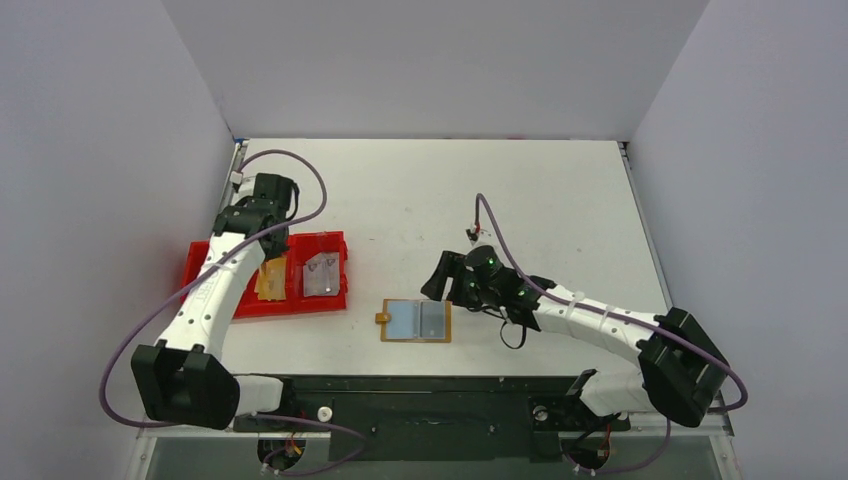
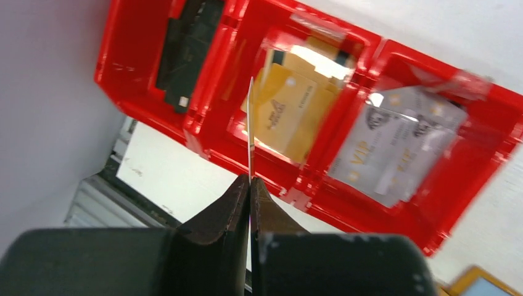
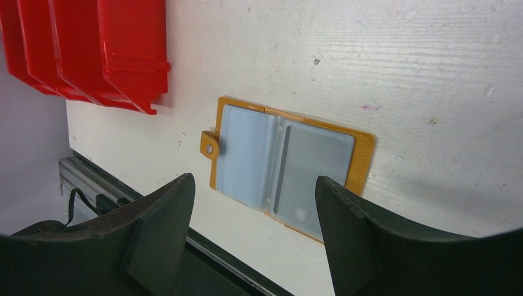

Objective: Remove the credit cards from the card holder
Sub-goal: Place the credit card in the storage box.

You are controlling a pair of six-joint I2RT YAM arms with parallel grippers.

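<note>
Left gripper (image 2: 250, 180) pinches a thin card (image 2: 251, 123) edge-on, gold cards (image 2: 290, 114) in the red tray (image 2: 132, 61) just beyond its tips; best lowered before release. Right gripper (image 3: 253, 180) open above card holder (image 3: 365, 154).

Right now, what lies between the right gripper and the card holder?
Nothing: only bare table between right gripper and card holder, per the right wrist view.
</note>
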